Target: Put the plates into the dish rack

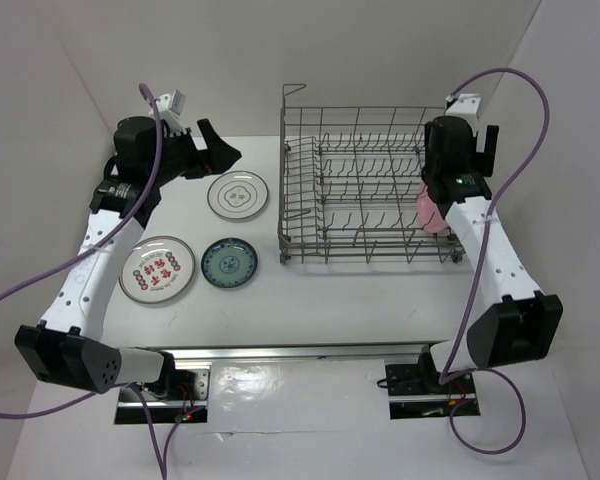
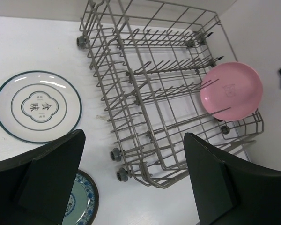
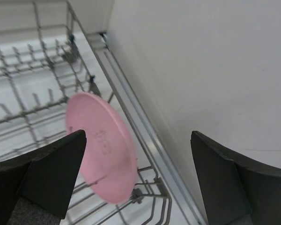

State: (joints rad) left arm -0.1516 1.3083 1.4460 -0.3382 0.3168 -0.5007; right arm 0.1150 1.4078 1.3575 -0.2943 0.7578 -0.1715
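The grey wire dish rack [image 1: 352, 150] [image 2: 113, 117] [image 3: 90, 75] stands at the back right of the table. A pink plate [image 1: 429, 212] [image 2: 231, 90] [image 3: 100, 145] stands tilted on edge among the tines at the rack's right end. My right gripper [image 1: 458, 160] [image 3: 138, 178] hangs open just above it, its fingers apart from the plate. On the table left of the rack lie a white plate with a dark rim [image 1: 238, 194] [image 2: 37, 106], a teal patterned plate [image 1: 230, 263] [image 2: 82, 199] and a white plate with a red pattern [image 1: 157, 269]. My left gripper [image 1: 215, 150] [image 2: 136, 183] is open and empty, raised near the dark-rimmed plate.
White walls close in the table at the back and on both sides; the right wall runs close along the rack's right end. Purple cables loop from both wrists. The rack's raised wire handle [image 1: 295, 100] stands at its far left corner.
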